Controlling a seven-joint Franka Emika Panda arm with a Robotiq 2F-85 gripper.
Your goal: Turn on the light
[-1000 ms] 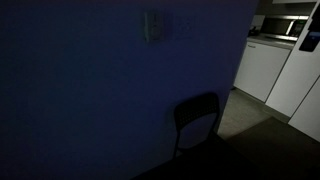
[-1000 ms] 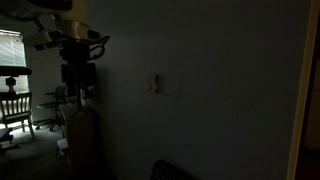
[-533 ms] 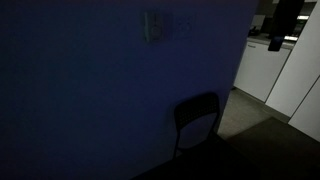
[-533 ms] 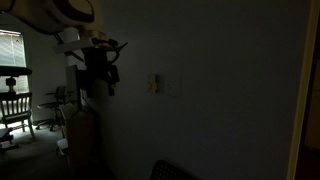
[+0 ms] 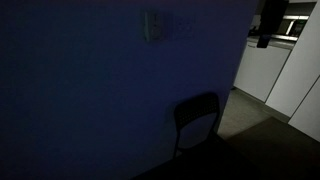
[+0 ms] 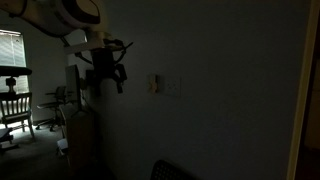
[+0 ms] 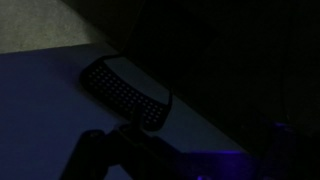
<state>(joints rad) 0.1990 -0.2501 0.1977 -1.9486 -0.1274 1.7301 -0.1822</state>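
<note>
The room is dark, and the jaws of the gripper [image 6: 114,77] stand apart. It hangs in the air off the wall, holding nothing. The light switch [image 6: 173,88], a pale plate, sits on the wall at about the gripper's height, well apart from it, with 1 beige box [image 6: 153,84] just beside the plate on the gripper's side. Below, 1 black chair [image 5: 197,120] stands against the wall.

switch [image 6: 172,87] on wall [image 6: 235,90], just beside box [image 6: 153,84]; chair [image 5: 197,120] below, against wall; gripper [image 6: 118,81] off sideways, apart
</note>
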